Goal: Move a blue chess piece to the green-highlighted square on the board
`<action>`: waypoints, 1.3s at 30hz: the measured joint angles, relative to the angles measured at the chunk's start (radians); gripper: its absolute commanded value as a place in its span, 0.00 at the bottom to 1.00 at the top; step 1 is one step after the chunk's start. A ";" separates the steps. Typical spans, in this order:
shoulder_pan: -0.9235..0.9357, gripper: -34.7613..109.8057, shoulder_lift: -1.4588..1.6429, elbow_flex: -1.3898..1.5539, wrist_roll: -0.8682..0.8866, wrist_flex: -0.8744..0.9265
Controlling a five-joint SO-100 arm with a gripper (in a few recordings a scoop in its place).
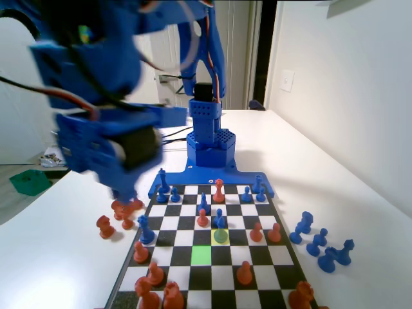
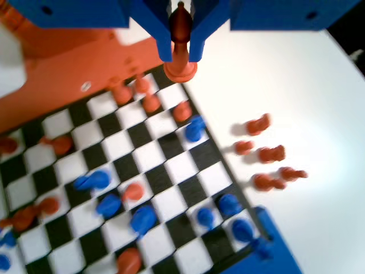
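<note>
Gripper point(image 2: 181, 54) is clamped on a red piece point(image 2: 181, 34), its jaws closed on the narrow neck with the flared base hanging free below. In the fixed view the gripper point(image 1: 125, 193) hangs blurred over the left edge of the board point(image 1: 226, 278), right above the loose red pieces point(image 1: 106, 225) on the surface point(image 1: 347, 187). This looks like a clearing step, so the red piece should go down well off the rim and apart from its neighbours. It needs lowering until the base sits flat before release, because these light plastic pieces tip easily. The blue pawn point(image 1: 220, 222) waits mid-board on the yellow square, with the green square point(image 1: 201, 255) bare, one row nearer the camera and one file left. The pawn has a smooth round head on a short cone, so a grip under the ball looks best, coming straight down between the close-packed pieces.
</note>
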 measured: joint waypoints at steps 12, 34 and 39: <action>0.242 0.25 0.000 -0.037 -0.112 0.121; 0.437 0.25 -0.281 -0.164 -0.195 0.028; 0.437 0.25 -0.295 -0.117 -0.195 -0.067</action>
